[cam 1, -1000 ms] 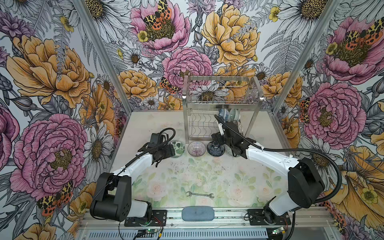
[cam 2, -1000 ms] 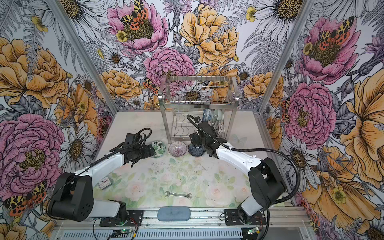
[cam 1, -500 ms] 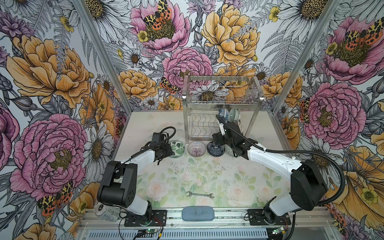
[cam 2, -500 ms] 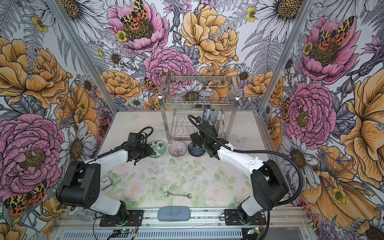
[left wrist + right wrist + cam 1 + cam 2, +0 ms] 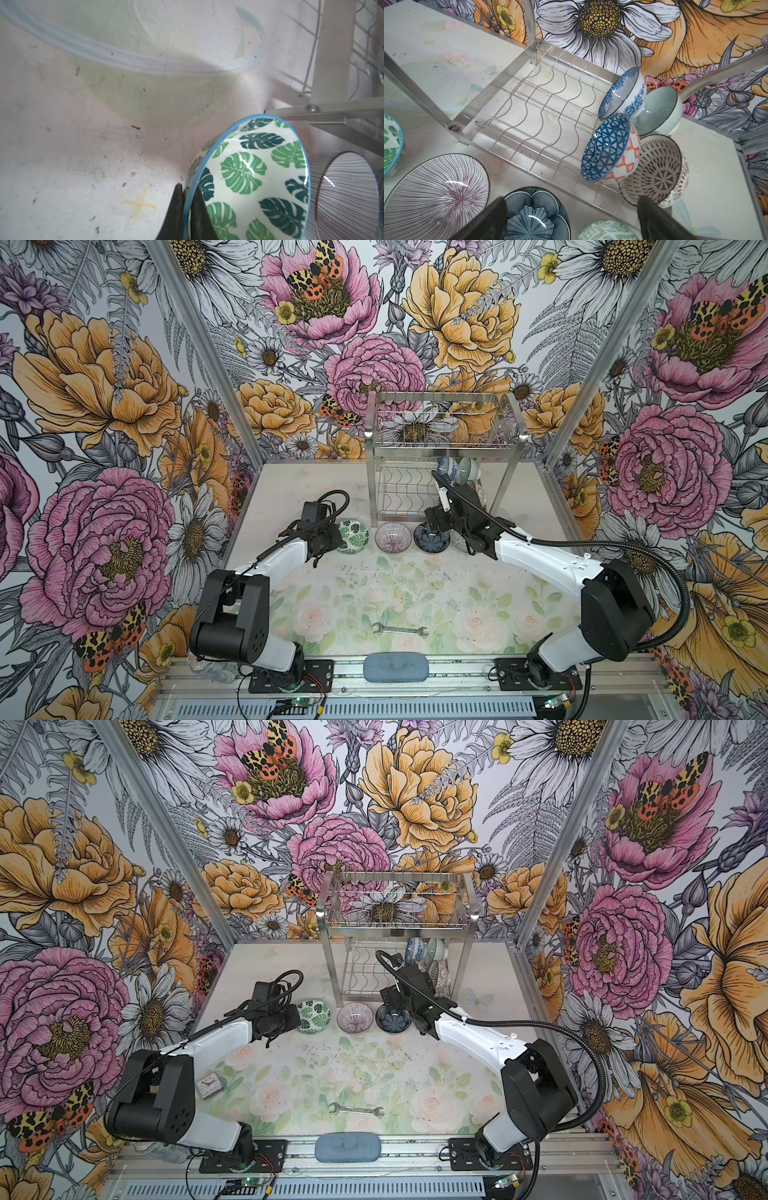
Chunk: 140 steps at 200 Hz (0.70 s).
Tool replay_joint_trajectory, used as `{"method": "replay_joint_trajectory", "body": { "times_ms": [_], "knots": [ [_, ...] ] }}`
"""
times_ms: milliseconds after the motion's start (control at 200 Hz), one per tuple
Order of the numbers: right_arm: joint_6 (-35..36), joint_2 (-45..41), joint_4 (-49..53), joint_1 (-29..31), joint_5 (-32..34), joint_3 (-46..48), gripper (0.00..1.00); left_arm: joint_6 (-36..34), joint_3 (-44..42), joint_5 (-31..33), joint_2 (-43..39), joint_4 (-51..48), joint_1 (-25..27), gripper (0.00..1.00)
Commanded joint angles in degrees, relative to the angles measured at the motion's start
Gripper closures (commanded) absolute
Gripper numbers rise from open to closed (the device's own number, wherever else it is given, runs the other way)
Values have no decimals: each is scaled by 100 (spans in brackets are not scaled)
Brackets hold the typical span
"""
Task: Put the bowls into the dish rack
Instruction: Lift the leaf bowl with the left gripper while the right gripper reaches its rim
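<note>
Item: leaf bowl (image 5: 249,176), on desk (image 5: 415,585) at 8 o'clock of dish rack (image 5: 444,443). Your left tool (image 5: 187,188) pinches its rim; right tool (image 5: 571,198) spread wide. Step: pickup. Next, you likely lift, tilt, slot into dish rack.

A steel open-ended wrench (image 5: 400,629) lies flat on the floral-printed table (image 5: 353,597), at 6 o'clock from its middle in both top views. Further toward 6 o'clock, a blue-grey oblong pad (image 5: 396,668) sits at the front rail (image 5: 457,664). In a top view, a small square clock (image 5: 210,1084) lies at 9 o'clock of the wrench. The left wrist view shows a pale green and blue print and a yellow cross mark (image 5: 140,205) on the tabletop.
</note>
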<state>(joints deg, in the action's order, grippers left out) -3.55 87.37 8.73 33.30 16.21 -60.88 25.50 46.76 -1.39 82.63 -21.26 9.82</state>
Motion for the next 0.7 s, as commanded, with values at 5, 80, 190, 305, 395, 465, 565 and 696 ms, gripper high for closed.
{"method": "replay_joint_trajectory", "body": {
  "times_ms": [5,80,190,305,395,465,565,696],
  "knots": [
    [8,-203,41,-24,-50,-59,0,-62,43,420,-653,-134,-50,100],
    [-41,-229,82,-19,-231,-113,0,-82,76,574,-1056,-186,52,100],
    [-174,-314,170,-2,-626,-245,0,-286,241,875,-1573,-168,505,100],
    [-273,-485,275,52,-1113,-400,0,-569,532,1194,-1819,-52,1196,100],
    [-461,-644,338,87,-1459,-533,0,-647,789,1299,-1759,18,1576,100],
    [-676,-749,331,140,-1710,-589,0,-662,926,1299,-1626,176,1771,100],
    [-945,-800,323,247,-1765,-670,0,-643,1075,1299,-1387,463,1995,100],
    [-1336,-788,232,312,-1831,-675,7,-664,1318,1265,-1066,778,2264,100]
  ]
}}
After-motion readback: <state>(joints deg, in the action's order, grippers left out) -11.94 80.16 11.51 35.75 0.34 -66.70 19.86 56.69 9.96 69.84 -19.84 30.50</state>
